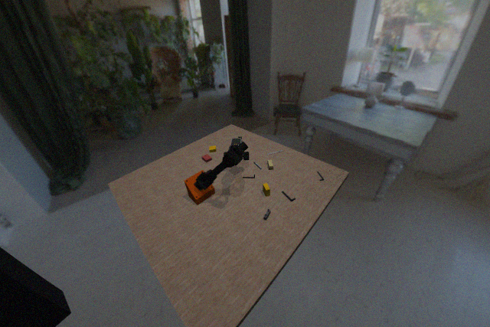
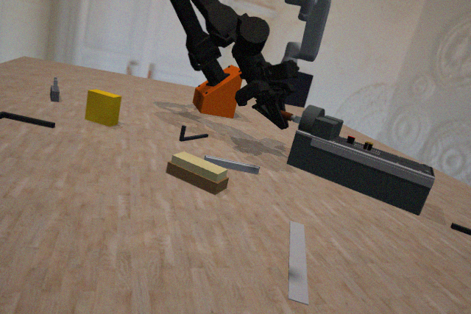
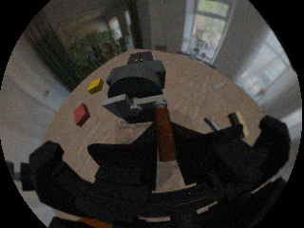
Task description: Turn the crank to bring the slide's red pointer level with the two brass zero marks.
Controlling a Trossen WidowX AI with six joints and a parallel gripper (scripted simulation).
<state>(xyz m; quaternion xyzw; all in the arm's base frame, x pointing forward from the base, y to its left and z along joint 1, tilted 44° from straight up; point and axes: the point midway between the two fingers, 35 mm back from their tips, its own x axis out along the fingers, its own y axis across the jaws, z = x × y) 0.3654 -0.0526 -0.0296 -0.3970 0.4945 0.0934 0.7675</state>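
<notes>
One wooden handle (image 2: 285, 115) (image 3: 165, 135) sits clamped in the nearly closed tool (image 2: 284, 120) (image 3: 160, 123); in the wrist view, the machine (image 2: 361, 173) (image 3: 138, 76) stands toward twelve o'clock.

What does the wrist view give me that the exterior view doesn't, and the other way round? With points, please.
Only wrist: a red block (image 3: 82, 115) and the crank arm (image 3: 148, 101) running to the handle.

Only exterior: the slide's red pointer (image 2: 350, 138), apart from the brass marks (image 2: 367, 145), and a yellow block standing upright (image 2: 102, 107).

Both: the gripper (image 2: 283, 118) (image 3: 160, 123) shut on the brown handle (image 2: 285, 114) (image 3: 165, 135), and the sharpening stone (image 2: 198, 169) (image 3: 241, 124).
</notes>
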